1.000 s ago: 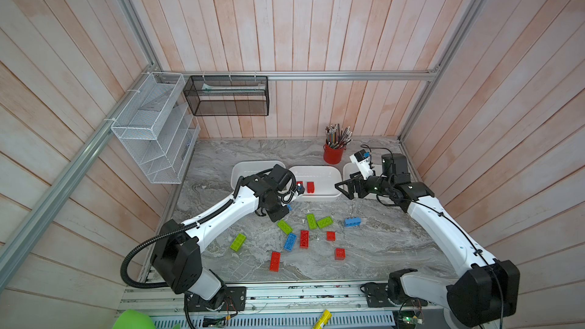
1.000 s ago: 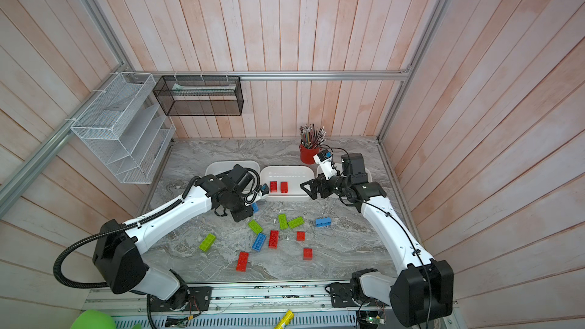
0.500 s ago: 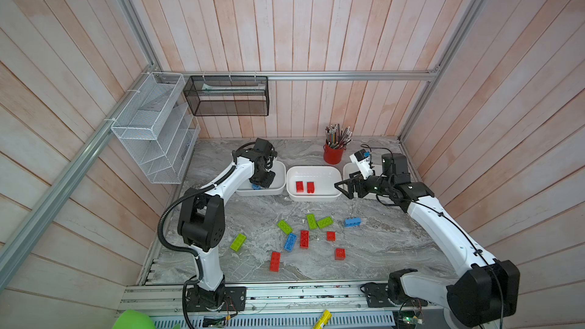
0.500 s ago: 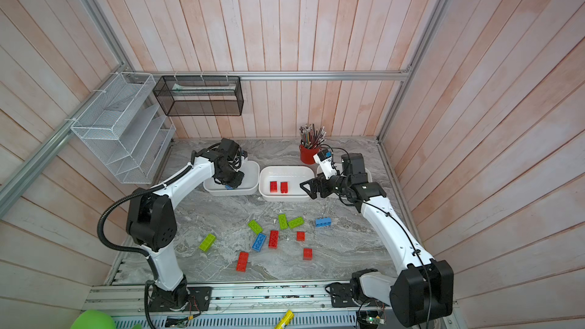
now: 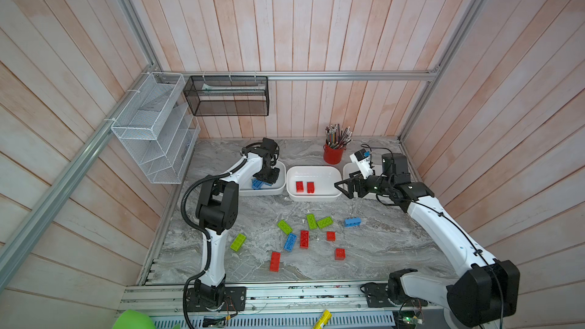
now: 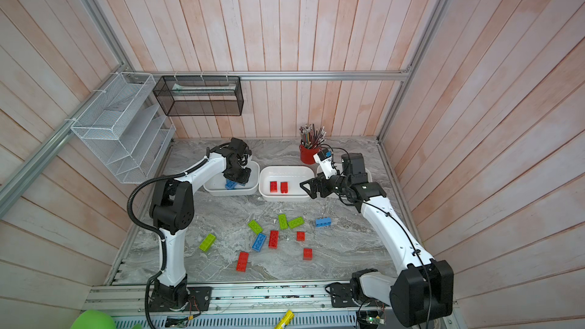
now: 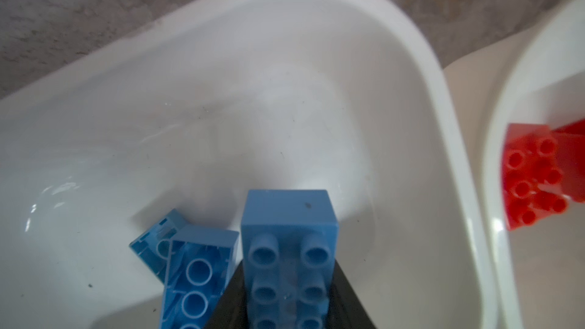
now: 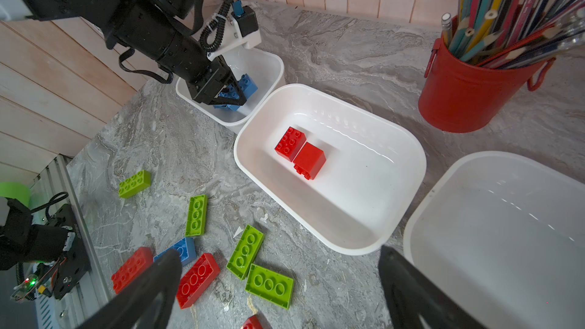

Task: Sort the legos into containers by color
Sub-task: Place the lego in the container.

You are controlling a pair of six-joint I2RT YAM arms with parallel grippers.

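My left gripper (image 5: 267,178) (image 7: 288,280) is shut on a blue lego (image 7: 289,226), low inside the left white container (image 5: 278,188), where two more blue legos (image 7: 190,280) lie. The middle container (image 5: 313,170) holds two red legos (image 8: 299,151). The right container (image 8: 474,161) shows nothing inside and is partly hidden by my right arm in both top views. My right gripper (image 5: 343,188) (image 8: 278,256) hangs open above the table by the middle container's right end. Several loose legos lie on the table, among them green (image 5: 284,227), blue (image 5: 352,222) and red (image 5: 275,261).
A red pencil cup (image 5: 333,155) stands behind the containers. A white wire basket (image 5: 155,128) and a black mesh basket (image 5: 226,95) hang on the walls at the back left. A metal rail (image 5: 285,294) runs along the table's front edge.
My left arm swung from the loose bricks at mid-table back over the left container, carrying the blue lego. The right arm has not moved.
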